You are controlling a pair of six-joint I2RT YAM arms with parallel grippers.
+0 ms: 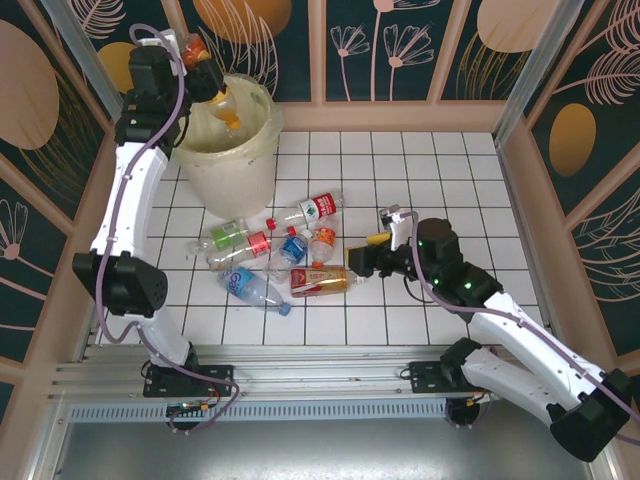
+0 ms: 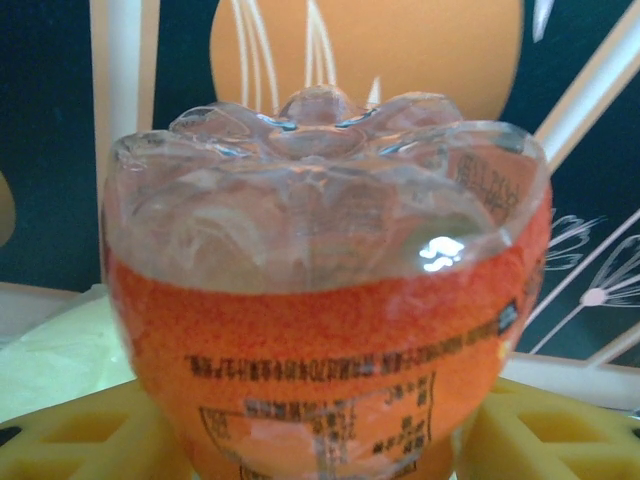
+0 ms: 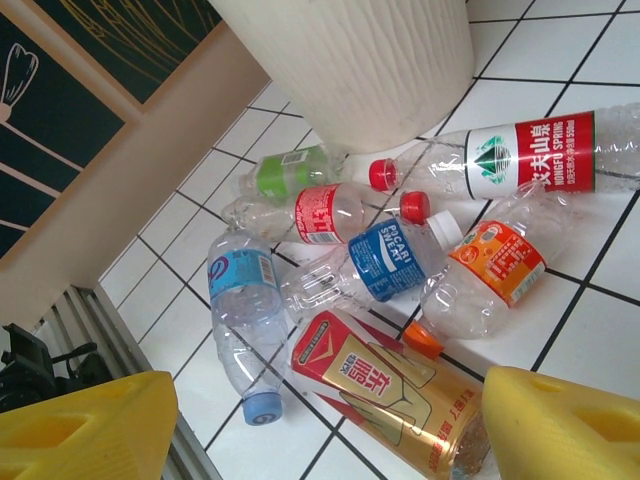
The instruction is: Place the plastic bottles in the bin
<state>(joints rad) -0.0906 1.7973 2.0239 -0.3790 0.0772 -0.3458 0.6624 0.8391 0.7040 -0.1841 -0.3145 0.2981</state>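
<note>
Left claw [image 2: 320, 450]: clamped on the orange-labelled bottle [image 1: 222, 100], which is held neck down.
Orange-labelled bottle: held over the mouth of the bin [image 1: 232, 165].
Bin: stood at 11 o'clock on the bench [image 1: 440, 180].
Right claw [image 1: 362, 258]: fingers apart, nothing gripped; positioned at the 3 o'clock end of the brown bottle [image 1: 322, 282].
Loose bottles [image 1: 255, 288]: seven counted, lying at mid-bench, at 5 o'clock from the bin.

bottles [image 1: 325, 281] counted: 8 | lying on table [image 1: 440, 180]: 7 | red-label bottles [image 3: 530, 150] [image 3: 320, 212]: 2 | blue-label bottles [image 3: 385, 258] [image 3: 240, 290]: 2 | green-label bottle [image 3: 285, 168]: 1 | orange-label bottle [image 3: 497, 265]: 1 | red-gold-label bottle [image 3: 370, 385]: 1 | held orange bottle [image 2: 330, 370]: 1 | bin [image 1: 232, 165]: 1 | arms [image 1: 125, 200] [image 1: 520, 330]: 2
</note>
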